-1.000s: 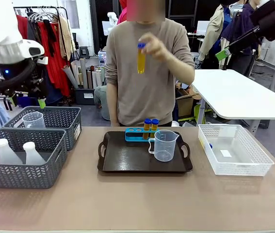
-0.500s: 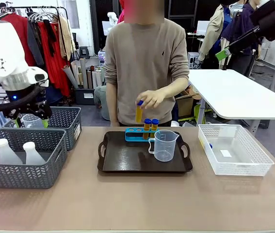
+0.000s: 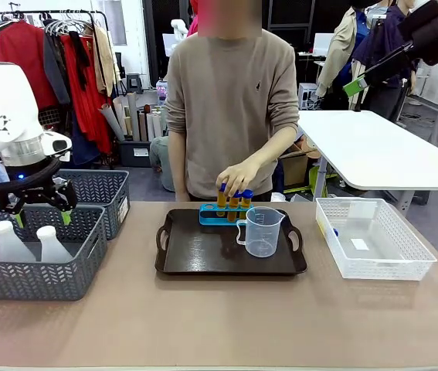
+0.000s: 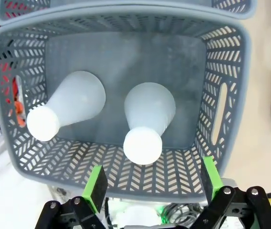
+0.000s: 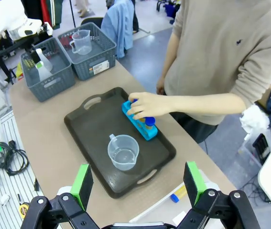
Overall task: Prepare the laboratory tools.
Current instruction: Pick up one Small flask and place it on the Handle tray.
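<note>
Tan tabletop (image 3: 219,325), near left: left gripper (image 4: 152,181), jaws wide, hovers over two conical flasks (image 4: 147,121) in a grey basket (image 4: 221,109); likely next, close on one neck. Beyond, beaker (image 3: 261,232) on tray (image 3: 203,259); person's hand (image 3: 238,178) seats a tube (image 3: 222,201) in the rack (image 3: 211,214). Right gripper (image 5: 139,183) wide, empty.

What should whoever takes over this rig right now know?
Left gripper: jaws open, above the near grey mesh basket holding two translucent white conical flasks.
Right gripper: jaws open, high over the table.
Person's hand seats a blue-capped tube of yellow liquid in the small blue rack on the dark brown tray, beside the clear plastic beaker.
Done: beaker, rack, tubes on tray.
Likely left: flasks.
</note>
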